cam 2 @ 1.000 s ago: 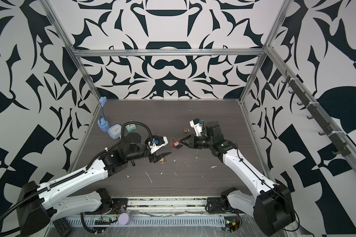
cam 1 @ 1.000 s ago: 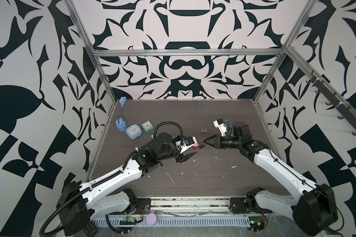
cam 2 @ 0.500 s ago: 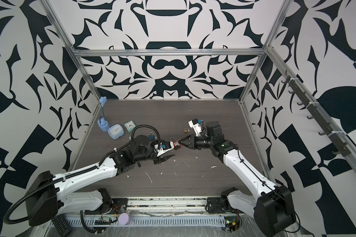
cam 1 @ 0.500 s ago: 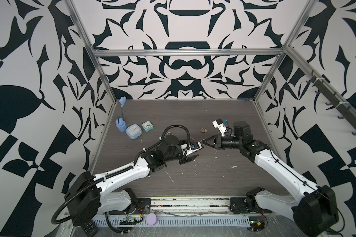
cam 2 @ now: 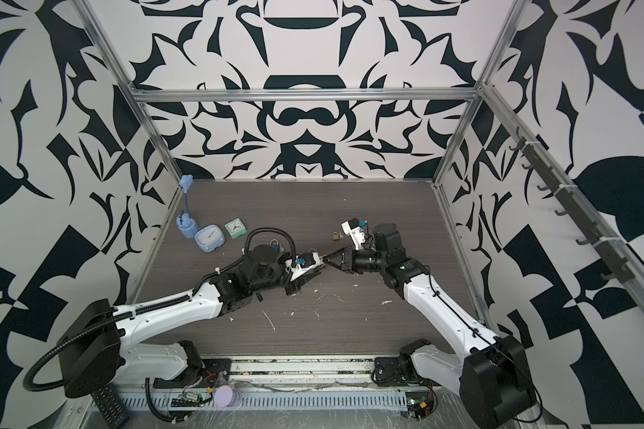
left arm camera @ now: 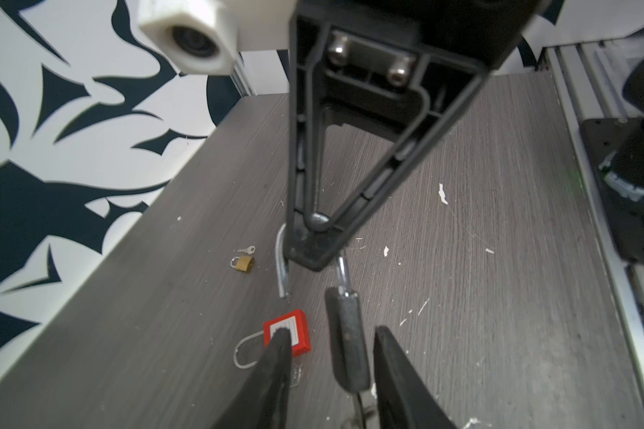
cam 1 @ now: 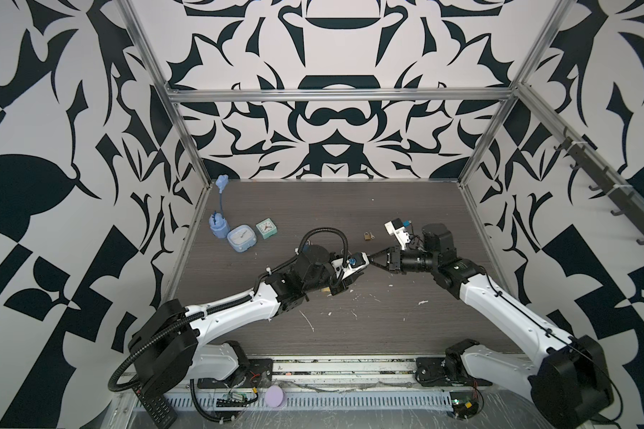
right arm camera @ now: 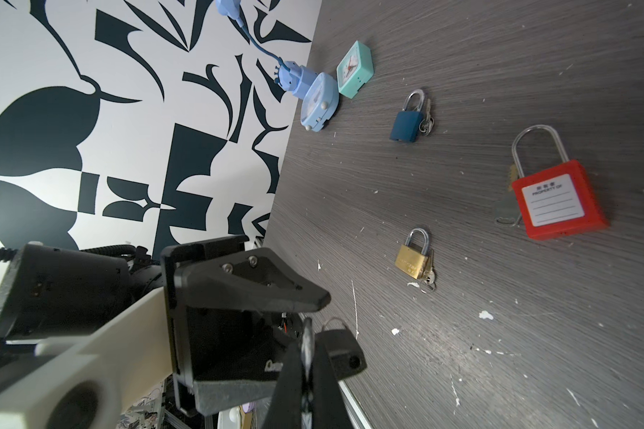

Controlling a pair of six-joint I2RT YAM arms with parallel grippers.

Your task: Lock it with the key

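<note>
Partly hidden: shackle [left arm camera: 282,267] behind right fingers [left arm camera: 311,252].

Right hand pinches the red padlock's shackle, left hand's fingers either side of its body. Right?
No, the black padlock: right hand pinches its shackle, left hand fingers either side of its body. Red padlock lies on the table. Left wrist view.

Behind right gripper [left arm camera: 312,254]; black padlock [left arm camera: 347,343] shackle top

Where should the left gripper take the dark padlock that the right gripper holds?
Best grip the dark padlock by its body, from the end opposite the shackle: the right gripper pinches the shackle, while the slim body sticks out free between the open fingers of the left gripper.
</note>
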